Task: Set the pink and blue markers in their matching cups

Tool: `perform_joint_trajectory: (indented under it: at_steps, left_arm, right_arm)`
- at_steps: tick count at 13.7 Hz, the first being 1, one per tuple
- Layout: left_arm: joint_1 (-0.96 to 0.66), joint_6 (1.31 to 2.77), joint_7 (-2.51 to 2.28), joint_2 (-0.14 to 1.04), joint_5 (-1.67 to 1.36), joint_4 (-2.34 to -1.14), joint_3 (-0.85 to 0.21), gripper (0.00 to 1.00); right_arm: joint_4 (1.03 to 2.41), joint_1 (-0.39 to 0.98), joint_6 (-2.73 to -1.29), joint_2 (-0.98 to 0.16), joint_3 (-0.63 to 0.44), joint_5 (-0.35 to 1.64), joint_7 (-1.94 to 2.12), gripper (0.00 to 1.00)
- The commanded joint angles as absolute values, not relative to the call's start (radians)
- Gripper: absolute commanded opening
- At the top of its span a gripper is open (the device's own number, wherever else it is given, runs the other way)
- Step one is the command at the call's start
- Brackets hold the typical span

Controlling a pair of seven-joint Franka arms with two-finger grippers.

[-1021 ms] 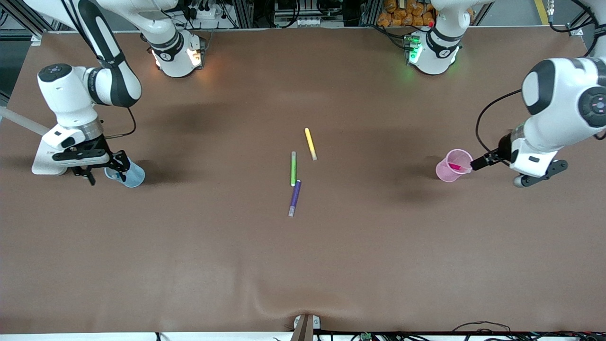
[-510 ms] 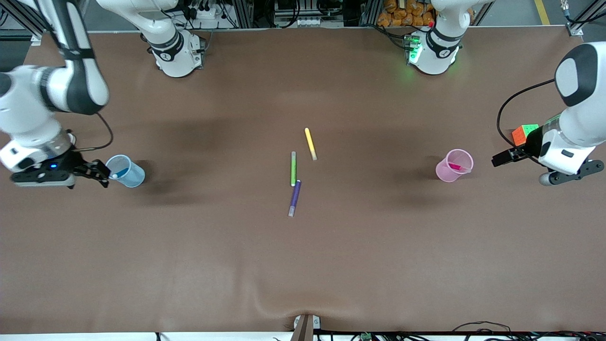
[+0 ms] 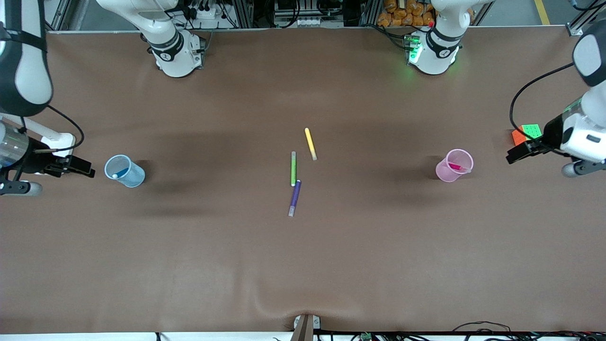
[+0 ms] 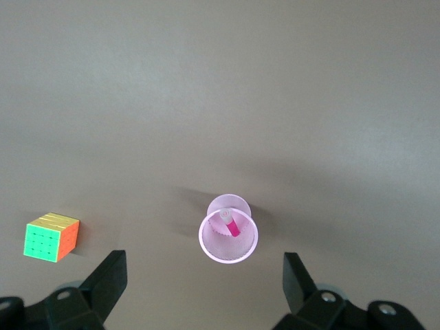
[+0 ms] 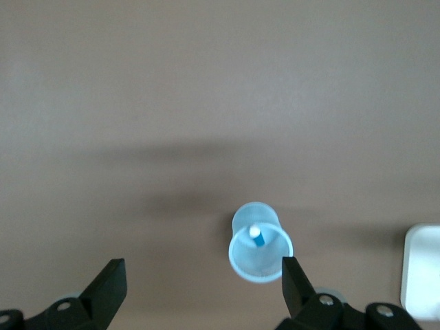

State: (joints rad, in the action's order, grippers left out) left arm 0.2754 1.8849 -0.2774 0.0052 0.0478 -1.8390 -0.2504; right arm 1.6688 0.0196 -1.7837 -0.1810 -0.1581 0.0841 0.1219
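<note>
The pale blue cup [image 3: 124, 171] stands toward the right arm's end of the table with the blue marker [image 3: 120, 172] inside it. They also show in the right wrist view: cup [image 5: 260, 251], marker [image 5: 256, 235]. My right gripper [image 3: 75, 166] is open and empty, up in the air beside the blue cup [image 5: 203, 285]. The pale pink cup [image 3: 454, 165] stands toward the left arm's end with the pink marker [image 3: 455, 166] inside; the left wrist view shows the cup [image 4: 229, 238] and marker [image 4: 232, 225]. My left gripper [image 3: 519, 153] is open and empty, raised beside the pink cup [image 4: 204, 282].
A green pen [image 3: 293, 168], a yellow pen [image 3: 310, 143] and a purple pen [image 3: 295, 197] lie at the table's middle. A colourful puzzle cube [image 3: 525, 133] sits under the left arm [image 4: 51, 236]. A white block [image 5: 421, 271] lies by the blue cup.
Both grippers have drawn away from their cups toward the table's ends and risen. The markers stay in the cups. The cube has come into view.
</note>
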Motion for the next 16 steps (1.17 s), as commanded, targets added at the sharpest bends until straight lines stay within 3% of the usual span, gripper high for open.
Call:
perform_joint_trajectory:
  at_steps: [1,9,12,14,16]
  left_arm:
    - [0.285,1.864,-0.262,-0.034,0.048,-1.807,-0.259,1.0]
    - [0.276,1.723,-0.265,-0.029,0.044,-1.623,-0.265,1.0]
    - [0.272,1.637,-0.265,-0.026,0.044,-1.551,-0.268,1.0]
    - [0.276,1.603,-0.264,-0.029,0.046,-1.545,-0.281,1.0]
    - [0.279,1.58,-0.256,-0.032,0.051,-1.543,-0.284,1.0]
  right_arm:
    - [1.515,0.021,-1.689,-0.221,-0.15,0.085,0.121,1.0]
    - [1.312,0.015,-1.506,-0.193,-0.15,0.063,0.11,1.0]
    - [1.165,0.023,-1.36,-0.193,-0.152,-0.027,0.109,1.0]
    - [1.164,0.038,-1.261,-0.143,-0.144,-0.02,0.106,1.0]
    - [1.233,0.038,-1.269,-0.094,-0.147,-0.015,0.103,1.0]
